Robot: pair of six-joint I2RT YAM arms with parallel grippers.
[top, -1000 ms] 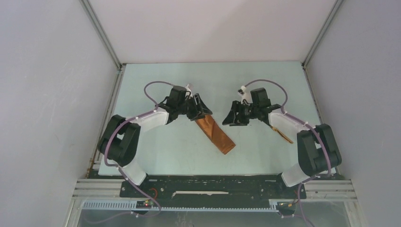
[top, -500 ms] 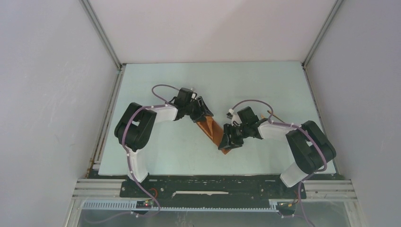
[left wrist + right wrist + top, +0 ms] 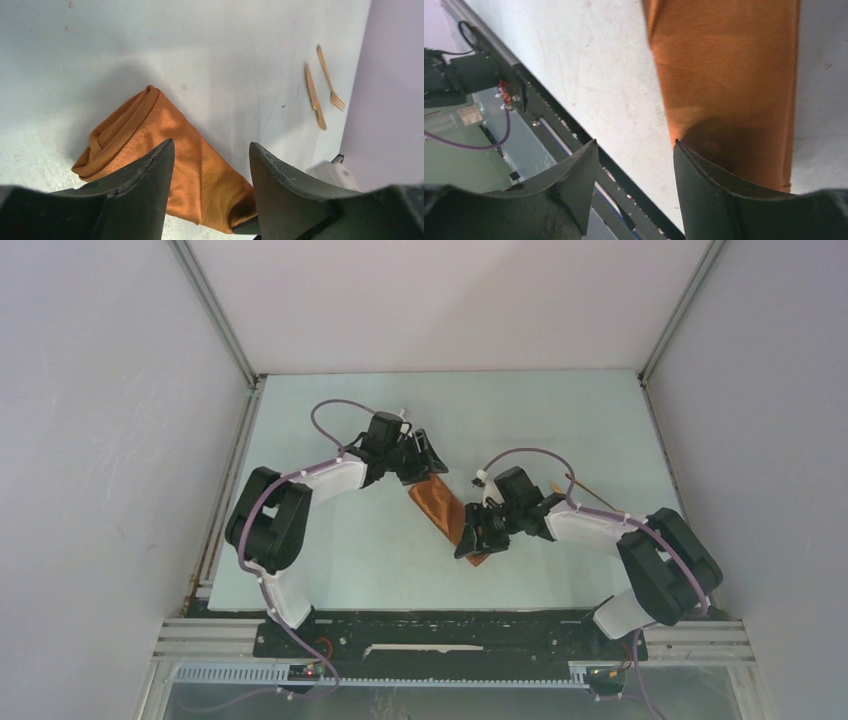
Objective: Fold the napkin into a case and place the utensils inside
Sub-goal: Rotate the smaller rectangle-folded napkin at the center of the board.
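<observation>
Napkin (image 3: pixel 441 506) folded into a long thin strip, lying slantwise in the middle of the worktop (image 3: pixel 360 550). Far end bunched up in thick rolled layers, near end flat. Not yet a neat case with a pocket, by the look of it.

Left fingers (image 3: pixel 426 468) spread wide, low over the bunched far end, cloth showing in the gap, nothing pinched. Right fingers (image 3: pixel 475 539) spread wide too, down at the near end, one tip over the cloth and the other over bare worktop, nothing pinched.

Fork (image 3: pixel 330 75) and knife (image 3: pixel 315 97) side by side, well apart from the napkin, out by the right wall, not touched.

Risks from here:
- Pinching only the top layer and pulling the folds open.
- Tugging both ends at once and dragging or twisting the strip out of shape.
- Shiny cloth slipping out from between the tips.
- Pocket mouth squashed flat, so no way in for fork and knife.
</observation>
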